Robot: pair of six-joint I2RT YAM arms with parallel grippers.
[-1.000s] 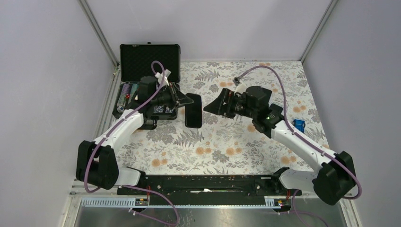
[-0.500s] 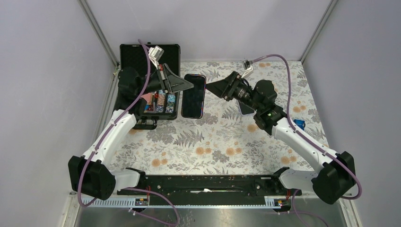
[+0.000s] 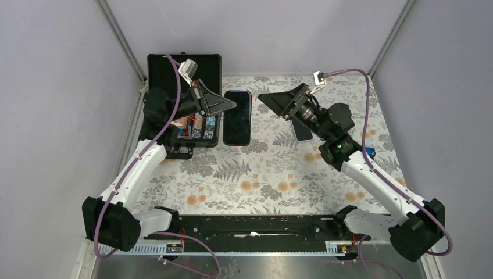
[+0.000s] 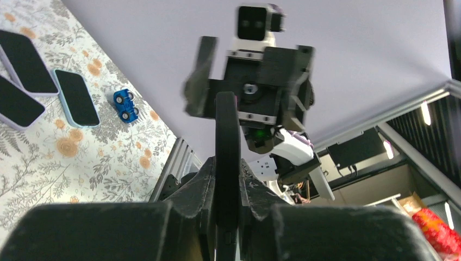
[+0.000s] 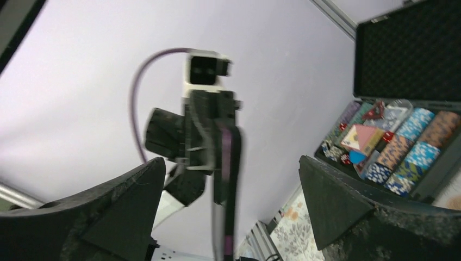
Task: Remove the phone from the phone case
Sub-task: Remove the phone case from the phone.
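Note:
The phone in its dark case (image 3: 237,118) hangs above the table, screen up, next to the black box. My left gripper (image 3: 231,106) is shut on its left long edge. In the left wrist view the phone (image 4: 227,136) stands edge-on between my left gripper's (image 4: 227,166) fingers. My right gripper (image 3: 278,97) is open and empty, just right of the phone's far end and apart from it. In the right wrist view the phone (image 5: 228,179) shows edge-on with a purple rim, ahead of the right gripper (image 5: 231,163), between the wide-open fingers (image 5: 114,206) without touching them.
An open black box with poker chips (image 3: 192,125) lies at the back left, under my left arm; it also shows in the right wrist view (image 5: 405,141). Loose phones (image 4: 76,98) and a blue toy car (image 3: 366,152) lie on the flowered cloth at the right.
My left gripper has lifted the phone and carried it toward the back of the table. My right gripper has drawn back to the right, away from the phone, and turned.

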